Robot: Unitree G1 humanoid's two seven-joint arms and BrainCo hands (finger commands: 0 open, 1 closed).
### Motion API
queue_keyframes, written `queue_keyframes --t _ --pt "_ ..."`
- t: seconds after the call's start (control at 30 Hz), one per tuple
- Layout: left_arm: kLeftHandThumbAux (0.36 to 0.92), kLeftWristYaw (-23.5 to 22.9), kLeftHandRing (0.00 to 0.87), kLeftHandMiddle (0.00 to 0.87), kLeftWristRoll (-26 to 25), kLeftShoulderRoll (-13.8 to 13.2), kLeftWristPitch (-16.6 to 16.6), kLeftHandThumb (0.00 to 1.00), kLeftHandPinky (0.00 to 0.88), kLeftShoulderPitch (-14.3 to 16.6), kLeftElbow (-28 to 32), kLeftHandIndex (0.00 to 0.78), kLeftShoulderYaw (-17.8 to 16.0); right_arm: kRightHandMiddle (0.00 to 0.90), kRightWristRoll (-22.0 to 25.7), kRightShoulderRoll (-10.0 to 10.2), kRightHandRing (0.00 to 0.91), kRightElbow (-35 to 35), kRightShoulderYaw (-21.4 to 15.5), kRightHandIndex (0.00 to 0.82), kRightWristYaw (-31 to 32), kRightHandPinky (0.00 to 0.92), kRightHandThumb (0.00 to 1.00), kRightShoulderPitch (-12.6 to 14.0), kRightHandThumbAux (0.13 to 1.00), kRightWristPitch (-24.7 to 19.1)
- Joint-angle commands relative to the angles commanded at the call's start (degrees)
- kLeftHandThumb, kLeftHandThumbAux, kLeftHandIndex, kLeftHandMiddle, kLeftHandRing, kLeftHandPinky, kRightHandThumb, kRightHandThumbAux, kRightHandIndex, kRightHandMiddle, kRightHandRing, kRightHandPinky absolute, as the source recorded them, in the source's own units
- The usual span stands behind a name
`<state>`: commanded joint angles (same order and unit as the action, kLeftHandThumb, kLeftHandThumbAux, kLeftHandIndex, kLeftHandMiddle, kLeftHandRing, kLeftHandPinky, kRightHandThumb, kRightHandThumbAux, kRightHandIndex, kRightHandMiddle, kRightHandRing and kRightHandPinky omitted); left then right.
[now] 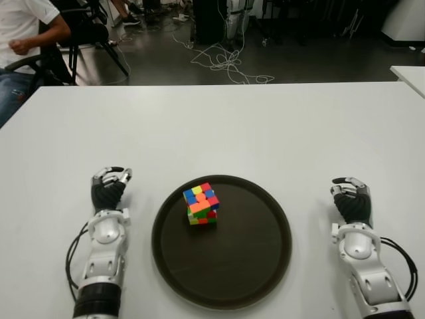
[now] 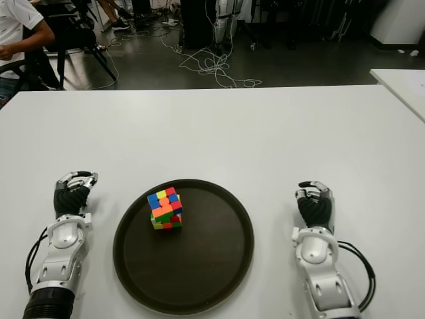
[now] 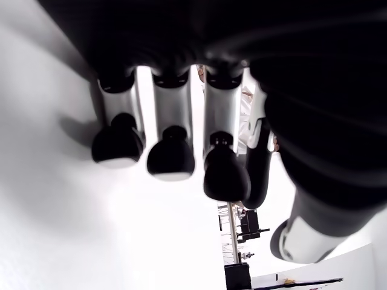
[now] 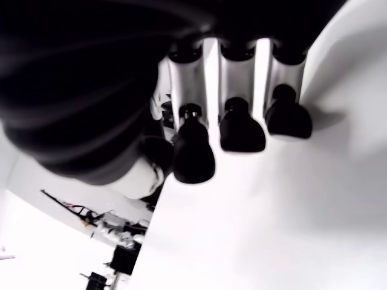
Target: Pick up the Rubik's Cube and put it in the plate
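Observation:
The Rubik's Cube (image 1: 201,203), scrambled with many colours, sits inside the dark round plate (image 1: 255,266), a little left of its middle. My left hand (image 1: 109,187) shows on the white table to the left of the plate, apart from it. My right hand (image 1: 350,197) shows to the plate's right, also apart. In the left wrist view the left hand's fingertips (image 3: 171,158) hang relaxed over bare table and hold nothing. The right wrist view shows the same for the right hand's fingertips (image 4: 242,130).
The white table (image 1: 219,126) stretches wide beyond the plate. A seated person (image 1: 23,30) is past its far left corner. Loose cables (image 1: 226,63) lie on the dark floor behind. Another white table's corner (image 1: 412,73) shows at the far right.

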<state>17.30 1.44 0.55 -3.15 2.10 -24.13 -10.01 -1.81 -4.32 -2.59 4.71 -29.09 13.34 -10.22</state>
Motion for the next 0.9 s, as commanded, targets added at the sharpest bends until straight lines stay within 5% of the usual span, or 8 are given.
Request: queue_keyframes --t 0.17,0.43,0.63,0.9 --pt "0.708 -0.03 0.839 0.838 0.28 0.19 4.52 0.709 0.832 -0.88 -0.29 0.443 0.28 0.807 -0.99 -0.77 0.821 -5.37 0.47 0.439 0.37 0.823 0.695 1.3 0.724 18.28" --pt "0.706 0.21 0.841 0.834 1.94 -0.24 9.65 0.709 0.836 -1.86 -1.04 0.444 1.13 0.809 -2.89 -2.4 0.818 -15.3 0.18 0.438 0.67 0.81 0.688 -0.48 0.727 36.31" --pt "0.706 -0.74 0.838 0.829 3.45 -0.99 11.92 0.709 0.832 -3.24 0.3 0.444 2.25 0.813 -5.28 -3.27 0.819 -21.36 -0.16 0.437 0.81 0.808 0.685 -1.96 0.729 43.78" --pt "0.707 -2.58 0.824 0.812 4.5 -1.96 11.17 0.71 0.812 -4.99 3.38 0.443 3.72 0.815 -5.13 -2.99 0.822 -24.57 -1.16 0.437 3.11 0.811 0.682 -2.46 0.729 47.68"
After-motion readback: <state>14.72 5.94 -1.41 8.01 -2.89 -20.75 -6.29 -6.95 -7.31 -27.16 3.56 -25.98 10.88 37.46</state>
